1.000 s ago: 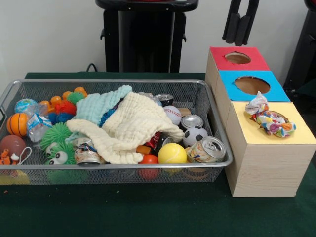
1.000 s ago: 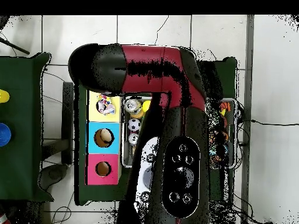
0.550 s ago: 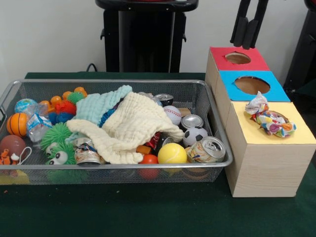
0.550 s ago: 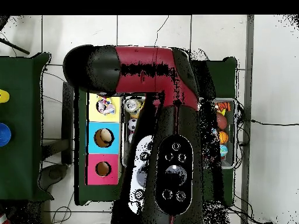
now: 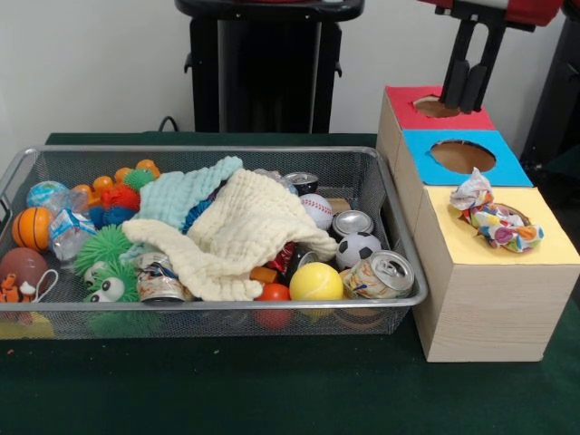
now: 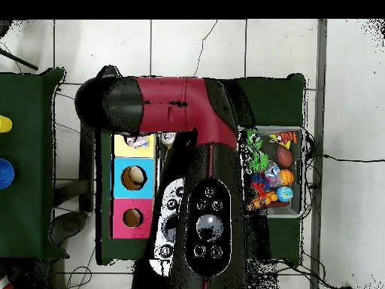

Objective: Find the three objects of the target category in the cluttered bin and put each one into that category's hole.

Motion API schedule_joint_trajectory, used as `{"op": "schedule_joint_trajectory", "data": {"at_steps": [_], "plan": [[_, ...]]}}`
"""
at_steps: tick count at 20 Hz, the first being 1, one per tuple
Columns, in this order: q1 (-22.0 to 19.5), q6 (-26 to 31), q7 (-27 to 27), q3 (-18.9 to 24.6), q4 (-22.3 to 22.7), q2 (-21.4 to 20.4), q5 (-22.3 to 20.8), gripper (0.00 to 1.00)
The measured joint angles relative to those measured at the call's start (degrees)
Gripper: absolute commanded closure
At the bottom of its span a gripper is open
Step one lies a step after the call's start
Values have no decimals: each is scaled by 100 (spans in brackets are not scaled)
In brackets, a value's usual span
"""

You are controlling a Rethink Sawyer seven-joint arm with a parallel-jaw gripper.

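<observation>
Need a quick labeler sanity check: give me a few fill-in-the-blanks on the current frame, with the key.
1. The gripper hangs over the ____ box top.
2. The crumpled patterned wad lies on the ____ box top.
3. In the wire bin, the cream cloth lies partly over a ____ cloth.
4. The soccer ball lies just behind a crushed ____.

Missing words: red; yellow; light blue; can
</observation>
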Motion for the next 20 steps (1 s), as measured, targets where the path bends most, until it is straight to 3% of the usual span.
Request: {"op": "schedule_joint_trajectory", "data": {"at_steps": [20], "plan": [[147, -61, 0, -22, 115, 47, 0, 100]]}}
